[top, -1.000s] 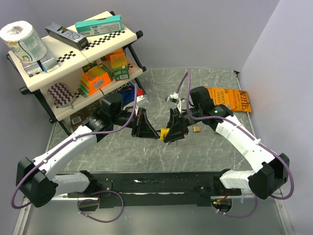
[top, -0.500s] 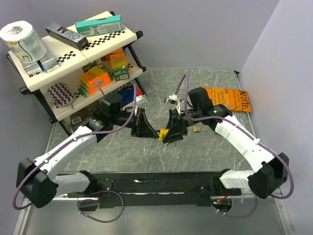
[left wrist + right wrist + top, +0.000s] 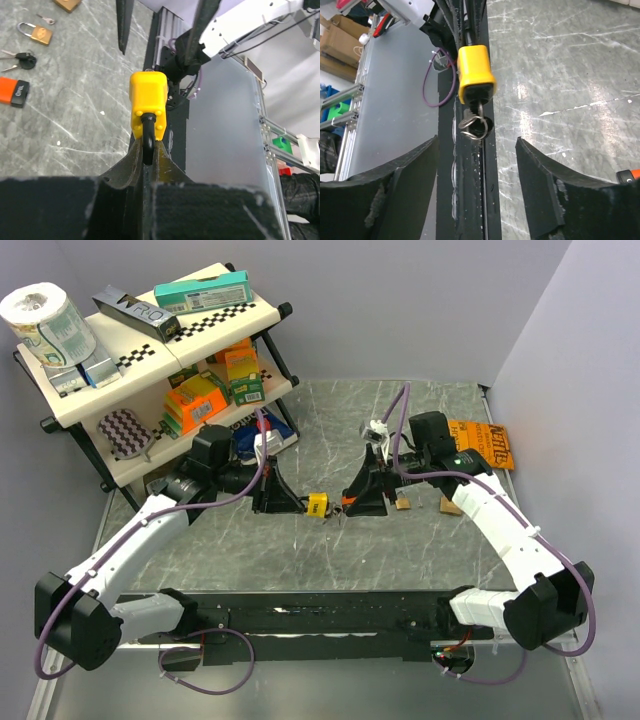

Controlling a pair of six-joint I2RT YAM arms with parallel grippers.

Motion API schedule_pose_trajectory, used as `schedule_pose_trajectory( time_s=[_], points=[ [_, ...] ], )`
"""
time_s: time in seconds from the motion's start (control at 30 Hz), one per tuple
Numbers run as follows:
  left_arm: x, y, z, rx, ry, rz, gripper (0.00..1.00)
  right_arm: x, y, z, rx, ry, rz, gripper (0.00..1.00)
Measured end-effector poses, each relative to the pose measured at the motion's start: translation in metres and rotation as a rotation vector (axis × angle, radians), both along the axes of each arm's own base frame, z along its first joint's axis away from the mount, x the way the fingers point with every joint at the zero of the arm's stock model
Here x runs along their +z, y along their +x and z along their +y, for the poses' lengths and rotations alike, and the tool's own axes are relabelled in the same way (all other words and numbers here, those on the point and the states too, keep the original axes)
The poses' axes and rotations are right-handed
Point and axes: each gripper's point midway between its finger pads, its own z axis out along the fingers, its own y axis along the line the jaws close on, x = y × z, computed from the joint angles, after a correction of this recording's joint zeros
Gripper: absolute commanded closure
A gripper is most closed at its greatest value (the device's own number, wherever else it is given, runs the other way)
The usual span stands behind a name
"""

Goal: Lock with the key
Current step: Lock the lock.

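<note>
Left hand: clenched on the black shackle of the yellow padlock, which it holds up between the two arms. Keep this grip firm and the wrist quiet, because it must resist the turning.
Shackle: from these views you cannot tell if it is pushed fully into the body. I would check this before you turn.
Yellow padlock: the body points away from the left hand, with the keyway face toward the other arm.
Key: it sits in the keyway, and its ring hangs loose below it.
Right hand: released, with the fingers wide apart on either side of the key and touching nothing.
Step in hand: in my judgement, you take the key again and turn it to lock.
How to do it well: centre on the flat head of the key, not on the ring. Close gently, then roll the wrist about the key's own line, without pushing or pulling.
Risk: a grip on the ring alone will probably slip or drag the key out.
Counter: a small brass padlock and loose keys lie farther off; leave them.
</note>
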Motion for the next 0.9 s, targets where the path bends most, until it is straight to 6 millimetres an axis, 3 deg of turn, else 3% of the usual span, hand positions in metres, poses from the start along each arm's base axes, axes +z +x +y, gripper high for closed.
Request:
schedule_pose_trajectory(
  time_s=[0.13,0.33,0.6,0.7,0.9],
  points=[
    [0.003,-0.004,-0.001,-0.026,-0.015,0.0,0.99,0.001,0.001,0.002,-0.001,0.001,-0.011,0.4],
    [0.008,-0.009,-0.004,-0.05,-0.032,0.003,0.99,0.005,-0.002,0.013,0.02,0.011,-0.025,0.44],
    [0.008,-0.01,-0.005,-0.054,-0.033,0.004,0.99,0.004,-0.013,0.027,0.062,0.018,-0.036,0.78],
    [0.007,-0.01,-0.005,-0.053,-0.033,0.005,0.99,0.002,-0.013,0.027,0.066,0.015,-0.043,1.0],
    [0.005,-0.009,-0.004,-0.05,-0.029,0.008,0.99,-0.001,-0.011,0.025,0.064,0.012,-0.057,1.0]
  ],
)
